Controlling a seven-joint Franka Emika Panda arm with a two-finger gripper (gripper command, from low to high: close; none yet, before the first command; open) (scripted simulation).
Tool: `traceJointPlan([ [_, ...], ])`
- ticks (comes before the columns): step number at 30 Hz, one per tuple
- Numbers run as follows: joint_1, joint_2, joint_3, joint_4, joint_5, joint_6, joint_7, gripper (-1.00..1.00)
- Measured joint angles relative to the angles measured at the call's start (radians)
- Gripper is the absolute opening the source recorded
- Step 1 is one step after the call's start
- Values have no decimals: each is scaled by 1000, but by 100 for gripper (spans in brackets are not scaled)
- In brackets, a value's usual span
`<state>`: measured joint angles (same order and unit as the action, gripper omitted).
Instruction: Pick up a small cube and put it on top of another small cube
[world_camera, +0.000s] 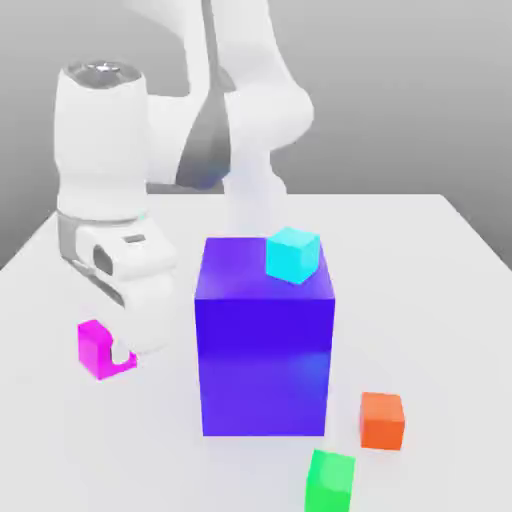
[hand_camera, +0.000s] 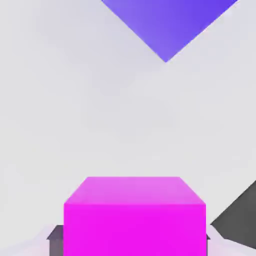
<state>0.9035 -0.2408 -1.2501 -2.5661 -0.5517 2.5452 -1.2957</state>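
No readable text, labels, brands, numbers or signs — cubes, block, arm, table all plain.

- arm (world_camera: 240, 90) is all glossy white, chunky rounded shells
- dark grey bits at the joints
- silver cap on the big cylinder
- hand (world_camera: 125, 262) white with grey trim

You are facing the big blue-violet block (world_camera: 265, 345) standing mid-bench (world_camera: 440, 270) as the tallest obstacle, with a cyan cube (world_camera: 293, 254) sitting on its top. The end effector (world_camera: 122, 357) is working low at the magenta cube (world_camera: 95, 348), well apart from the block. The orange cube (world_camera: 382, 419) and green cube (world_camera: 331, 481) are occupying the near corner; bench behind them is lying open.
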Motion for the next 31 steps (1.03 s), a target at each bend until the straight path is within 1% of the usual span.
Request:
traceJointPlan([
  [6,66,75,84,50,144,-13,291,-100],
  [11,147,169,136,88,321,-10,494,-100],
  [15,223,266,182,115,511,-6,623,-100],
  [19,241,371,251,142,722,-11,741,-100],
  [22,224,457,325,129,868,10,806,-100],
  [26,108,597,482,141,1071,85,697,-100],
  [27,72,631,527,147,1117,107,665,100],
  [31,72,631,527,147,1117,107,665,100],
])
